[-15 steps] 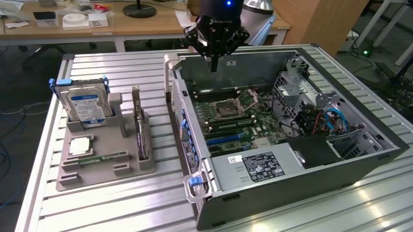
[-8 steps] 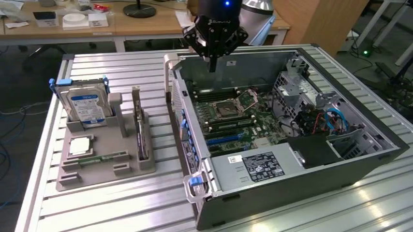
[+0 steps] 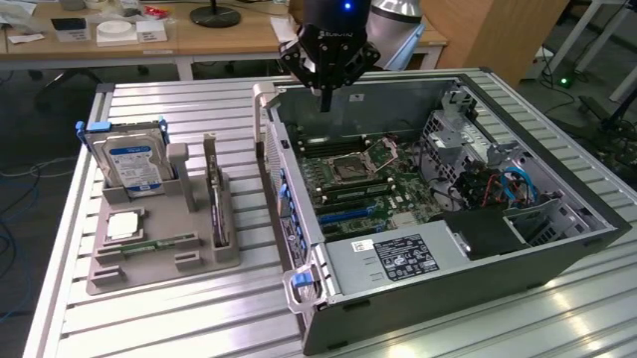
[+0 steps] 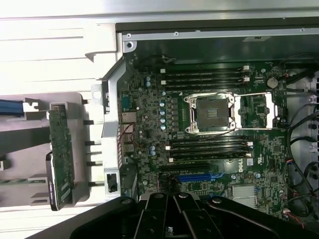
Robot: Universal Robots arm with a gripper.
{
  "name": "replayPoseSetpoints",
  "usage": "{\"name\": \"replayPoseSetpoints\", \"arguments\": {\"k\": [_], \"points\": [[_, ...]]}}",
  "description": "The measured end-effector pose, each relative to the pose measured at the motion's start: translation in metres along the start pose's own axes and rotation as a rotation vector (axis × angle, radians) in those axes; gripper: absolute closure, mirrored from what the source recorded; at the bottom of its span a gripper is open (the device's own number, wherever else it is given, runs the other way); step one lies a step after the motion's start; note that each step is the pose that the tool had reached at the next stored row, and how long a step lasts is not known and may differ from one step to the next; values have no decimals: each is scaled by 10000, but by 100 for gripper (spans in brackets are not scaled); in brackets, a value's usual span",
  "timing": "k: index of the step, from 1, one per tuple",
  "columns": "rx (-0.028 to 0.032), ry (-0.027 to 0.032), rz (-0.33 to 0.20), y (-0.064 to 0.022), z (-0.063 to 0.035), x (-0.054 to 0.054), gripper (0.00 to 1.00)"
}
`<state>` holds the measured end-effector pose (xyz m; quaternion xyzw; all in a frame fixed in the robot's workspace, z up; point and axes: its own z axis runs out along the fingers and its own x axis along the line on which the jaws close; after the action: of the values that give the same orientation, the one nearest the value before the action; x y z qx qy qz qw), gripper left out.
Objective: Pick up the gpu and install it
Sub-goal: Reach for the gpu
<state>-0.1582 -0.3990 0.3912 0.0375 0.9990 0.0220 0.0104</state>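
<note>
One arm: a lone Universal Robots arm hangs over the far wall of an open computer case (image 3: pixel 448 298), its gripper (image 3: pixel 324 103) pointing down and carrying nothing.
Pincer: the fingers are drawn together to a single tip, with nothing between them.
Gpu: the gpu (image 3: pixel 216 198) stands on its long edge in a slot of the grey holder (image 3: pixel 159 265), on the exterior view's left of the case and well apart from the gripper. In the wrist view its board face (image 4: pixel 62 157) lies just outside the case wall.
Holder's other parts: a hard drive (image 3: pixel 127 160) with a blue-and-white label stands upright at the back. A processor chip (image 3: pixel 124 224) lies flat and a narrow memory stick (image 3: pixel 159 244) stands on its long edge nearer the front.
Case: it lies on its side with the panel off, showing the motherboard (image 3: pixel 383 198).
Motherboard: an unfilled processor socket (image 3: pixel 350 170) sits between rows of memory slots. A blue expansion slot (image 4: pixel 199 177) runs nearer the power supply (image 3: pixel 398 257).
Table: a slatted aluminium table (image 3: pixel 179 321) carries both the holder and the case.
</note>
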Motion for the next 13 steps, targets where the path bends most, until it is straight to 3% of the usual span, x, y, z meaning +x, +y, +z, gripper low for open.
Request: {"name": "replayPoseSetpoints", "arguments": {"k": [13], "points": [[2,18,0,-8,9,62,89]]}}
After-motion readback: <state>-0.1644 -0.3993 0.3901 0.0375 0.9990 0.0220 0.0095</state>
